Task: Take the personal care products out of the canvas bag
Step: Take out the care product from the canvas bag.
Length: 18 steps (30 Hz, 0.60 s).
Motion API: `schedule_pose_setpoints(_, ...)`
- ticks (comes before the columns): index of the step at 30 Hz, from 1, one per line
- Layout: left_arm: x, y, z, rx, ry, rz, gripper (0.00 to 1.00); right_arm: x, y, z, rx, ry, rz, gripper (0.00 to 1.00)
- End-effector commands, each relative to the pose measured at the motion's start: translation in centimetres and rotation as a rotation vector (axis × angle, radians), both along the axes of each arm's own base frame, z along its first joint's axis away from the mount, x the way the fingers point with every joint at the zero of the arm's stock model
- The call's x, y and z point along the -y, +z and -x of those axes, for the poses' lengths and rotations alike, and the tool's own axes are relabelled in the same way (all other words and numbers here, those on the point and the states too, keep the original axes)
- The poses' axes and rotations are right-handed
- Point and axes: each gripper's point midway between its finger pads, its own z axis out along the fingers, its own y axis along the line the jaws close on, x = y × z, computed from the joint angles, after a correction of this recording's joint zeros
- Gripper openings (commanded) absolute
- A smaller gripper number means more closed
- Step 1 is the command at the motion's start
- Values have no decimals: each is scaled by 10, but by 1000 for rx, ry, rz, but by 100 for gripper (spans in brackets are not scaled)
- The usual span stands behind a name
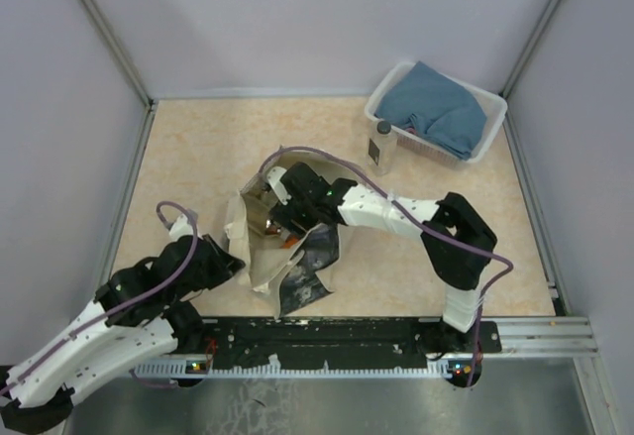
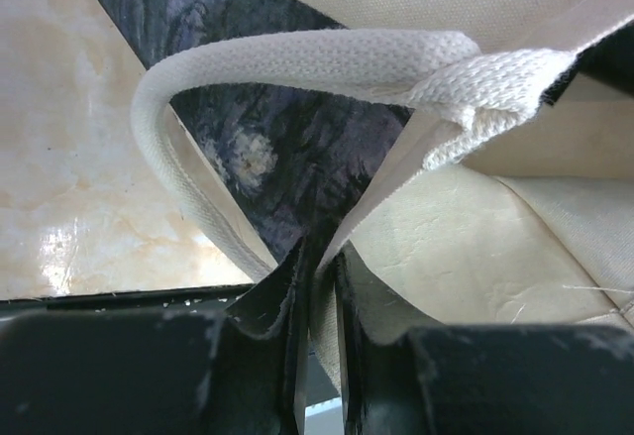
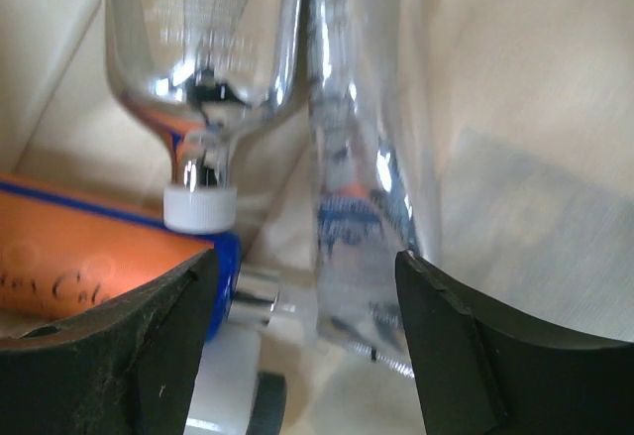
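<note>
Extraction: my left pincer (image 2: 317, 262) clamps the canvas bag (image 2: 475, 237); my right pincer (image 3: 305, 269), open inside it, must close on a clear bottle (image 3: 203, 63).

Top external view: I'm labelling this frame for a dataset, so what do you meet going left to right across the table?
Left fingers, clamped on the bag's edge → canvas bag → small bottle → white basket holding a blue cloth.
</note>
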Motion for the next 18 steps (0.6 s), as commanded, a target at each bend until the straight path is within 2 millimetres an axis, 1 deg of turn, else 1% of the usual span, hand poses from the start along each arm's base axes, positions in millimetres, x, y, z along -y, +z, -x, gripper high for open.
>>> schedule_pose_setpoints(1,-13,0,7,-20,21,-24,20,-23,27,-42,130,-23,-37,73)
schedule_pose_setpoints(2,-14,0,7,-20,26,-21,20,-28,28,-45,134,-15,-47,74)
schedule_pose_setpoints(3,-14,-1,8,-21,27,-21,20,-30,26,-48,127,-11,-45,74)
schedule_pose_setpoints(6,-16,-1,9,-24,35,-13,20,-33,11,-53,93,-8,-28,74)
schedule_pose_setpoints(11,-21,-1,11,-25,48,-11,20,-31,-13,-57,56,-5,-6,74)
schedule_pose_setpoints(14,-22,-1,12,-23,49,-14,20,-29,-21,-62,53,-15,-1,73)
schedule_pose_setpoints(18,-23,-3,12,-23,50,-18,20,-31,-25,-71,79,-24,-12,70)
